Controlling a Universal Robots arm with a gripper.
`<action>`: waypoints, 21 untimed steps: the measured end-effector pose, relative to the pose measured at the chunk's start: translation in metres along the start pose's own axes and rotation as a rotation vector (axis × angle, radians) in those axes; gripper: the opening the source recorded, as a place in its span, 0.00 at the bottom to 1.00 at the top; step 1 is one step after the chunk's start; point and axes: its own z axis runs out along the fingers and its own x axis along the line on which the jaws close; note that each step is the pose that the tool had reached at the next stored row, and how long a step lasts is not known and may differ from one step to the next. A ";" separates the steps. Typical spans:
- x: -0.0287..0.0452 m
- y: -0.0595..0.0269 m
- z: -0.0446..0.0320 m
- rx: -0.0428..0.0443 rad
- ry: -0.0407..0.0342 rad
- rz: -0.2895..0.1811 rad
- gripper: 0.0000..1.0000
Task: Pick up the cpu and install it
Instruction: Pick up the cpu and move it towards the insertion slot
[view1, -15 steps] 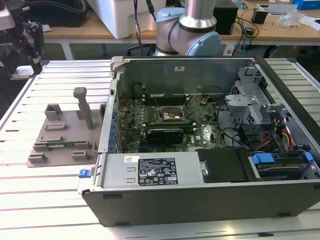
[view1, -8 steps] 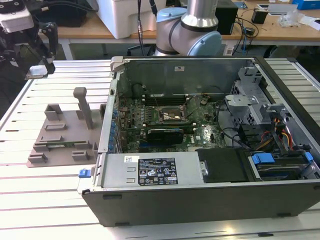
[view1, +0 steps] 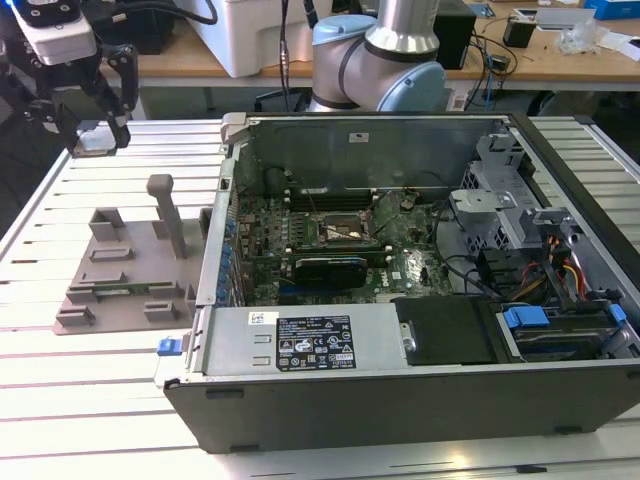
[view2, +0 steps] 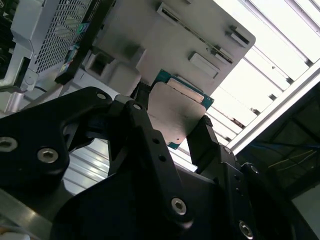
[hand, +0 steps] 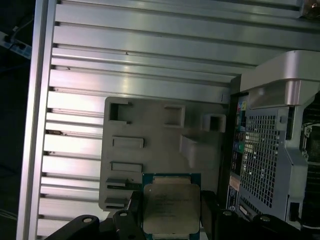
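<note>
One cpu (hand: 170, 207), a flat square chip with a dull silvery metal lid on a green board edge, sits clamped in the pincer (view1: 98, 135). Its two matte black fingers (view2: 201, 142) press on opposite sides of the chip. In the exterior view the chip hangs in the air at the far left, above the ribbed aluminium counter (view1: 100, 400) and beyond one grey moulded plastic tray (view1: 110, 300) with blocky slots and one tall post. To the exterior view's right lies one open sheet-metal computer case (view1: 400, 400). Inside it, the green motherboard carries one square socket (view1: 345, 232).
</note>
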 end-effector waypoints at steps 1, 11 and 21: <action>-0.0026 -0.0002 0.0001 0.0000 0.0001 0.000 0.55; -0.0334 -0.0031 0.0009 0.0000 0.0007 0.000 0.55; -0.0613 -0.0057 0.0016 0.0000 0.0014 0.000 0.55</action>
